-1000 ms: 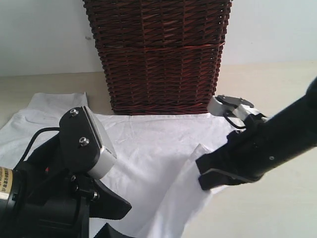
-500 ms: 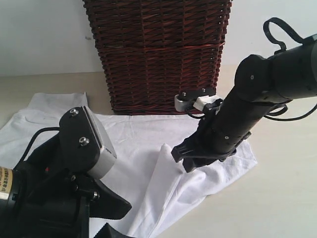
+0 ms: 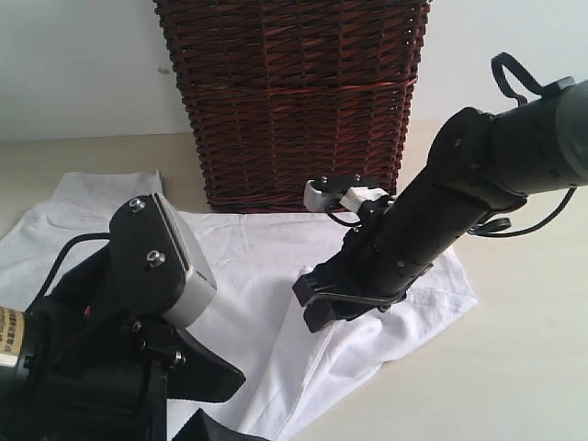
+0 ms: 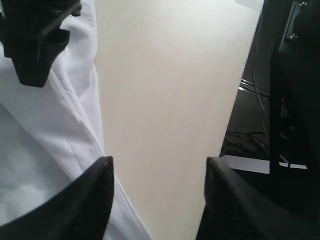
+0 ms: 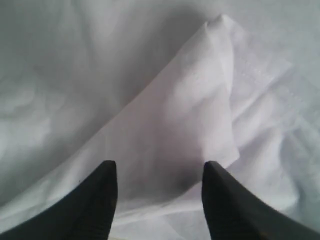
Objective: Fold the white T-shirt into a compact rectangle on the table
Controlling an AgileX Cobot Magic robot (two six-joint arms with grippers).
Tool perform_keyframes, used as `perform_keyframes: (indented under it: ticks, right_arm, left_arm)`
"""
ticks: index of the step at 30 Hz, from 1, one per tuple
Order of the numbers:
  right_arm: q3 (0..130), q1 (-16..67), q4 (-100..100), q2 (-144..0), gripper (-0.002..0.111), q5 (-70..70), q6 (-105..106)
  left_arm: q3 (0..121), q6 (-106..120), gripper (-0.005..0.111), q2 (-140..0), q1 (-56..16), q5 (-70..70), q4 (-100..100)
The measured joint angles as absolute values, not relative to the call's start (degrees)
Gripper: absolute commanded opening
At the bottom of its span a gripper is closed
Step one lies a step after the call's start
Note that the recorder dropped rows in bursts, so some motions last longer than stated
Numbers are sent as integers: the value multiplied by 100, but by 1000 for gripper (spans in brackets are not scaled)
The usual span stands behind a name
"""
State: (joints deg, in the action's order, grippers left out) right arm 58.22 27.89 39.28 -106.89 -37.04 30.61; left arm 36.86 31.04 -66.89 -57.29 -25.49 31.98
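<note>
The white T-shirt [image 3: 257, 266] lies spread on the pale table [image 3: 514, 386] in front of the basket, its right side turned over into a loose flap [image 5: 190, 100]. No letters or neck tag show. My right gripper [image 3: 314, 305] hovers low over that flap, open, its fingers [image 5: 159, 165] apart with only cloth beneath them. My left gripper [image 3: 216, 404] is at the near left, open over bare table [image 4: 170, 90], with the shirt's hem [image 4: 45, 130] beside one finger [image 4: 157, 162].
A tall dark brown wicker basket [image 3: 294, 101] stands right behind the shirt, against a white wall. The table's edge and dark cables [image 4: 250, 140] show in the left wrist view. Bare tabletop lies right of the shirt.
My right arm has swung left across the shirt, and the raised flap of cloth went with it and now lies lower. The left arm has not moved.
</note>
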Motion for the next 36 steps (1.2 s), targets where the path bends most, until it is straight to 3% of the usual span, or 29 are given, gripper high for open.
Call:
perform_keyframes:
  ticks: [17,21,27,36]
  right_arm:
    - [5826,2789,3878,-11202,50,-3535,2900]
    - [5826,2789,4067,-11202,38,-3524,3093]
    - [5826,2789,4101,-11161,0,-3521,3324]
    - [5826,2789,3757,-10543,0,-3775,3296]
  left_arm:
    - [3686,3104,54,-6689,-5729,-2526,3198]
    - [3686,3104,54,-6689,-5729,-2526,3198]
    - [3686,3104,54,-6689,-5729,-2526,3198]
    - [3686,3104,54,-6689,-5729,-2488,3198]
